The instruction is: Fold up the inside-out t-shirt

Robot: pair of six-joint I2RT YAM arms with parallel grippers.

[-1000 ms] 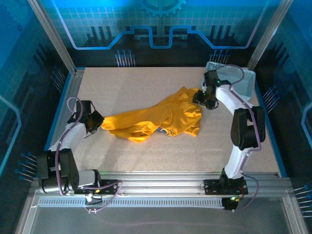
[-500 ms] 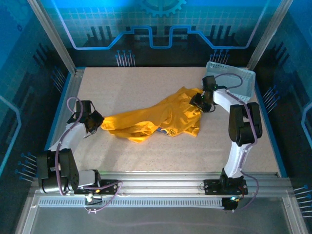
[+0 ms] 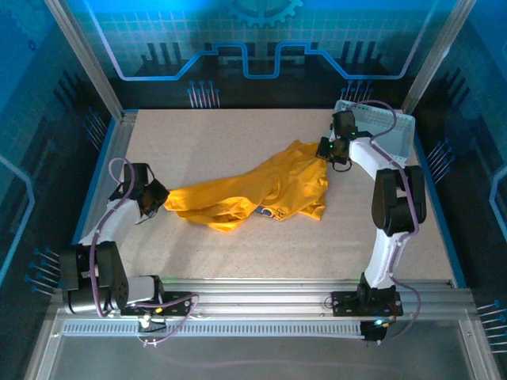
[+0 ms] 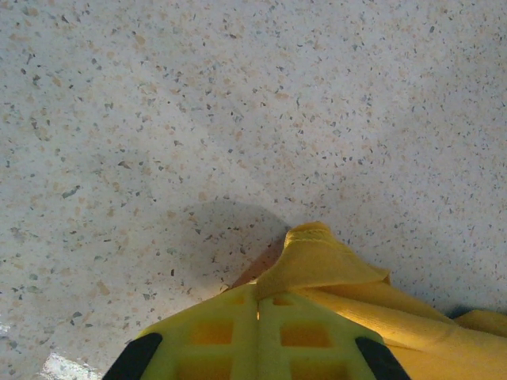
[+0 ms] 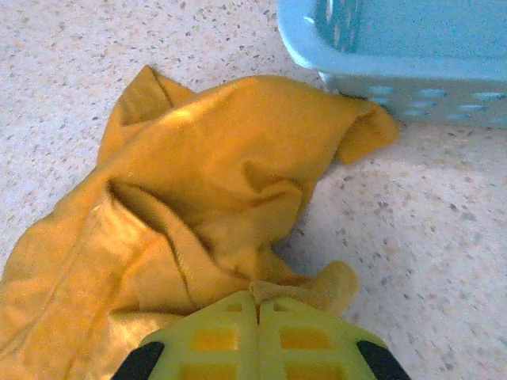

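Near the left edge of the speckled table (image 3: 222,134), the left gripper (image 3: 156,195) sits low over the surface with its jaws pressed together. The left wrist view shows the left gripper (image 4: 257,299) pinching a small fold at the end of the inside-out t-shirt (image 4: 333,261), which rises just past the fingertips.

From that pinch the inside-out t-shirt (image 3: 269,190) stretches rightward across the middle of the table. It is narrow and bunched at its left end, then wider and rumpled toward the right, lying flat on the surface.

At the garment's far right corner, the right gripper (image 3: 327,150) has its jaws closed. In the right wrist view the right gripper (image 5: 258,305) clamps a rolled hem of the inside-out t-shirt (image 5: 214,166).

A pale perforated basket (image 3: 390,131) stands in the far right corner of the table. In the right wrist view, a bunched corner of the fabric lies against the basket (image 5: 412,55) at its foot.
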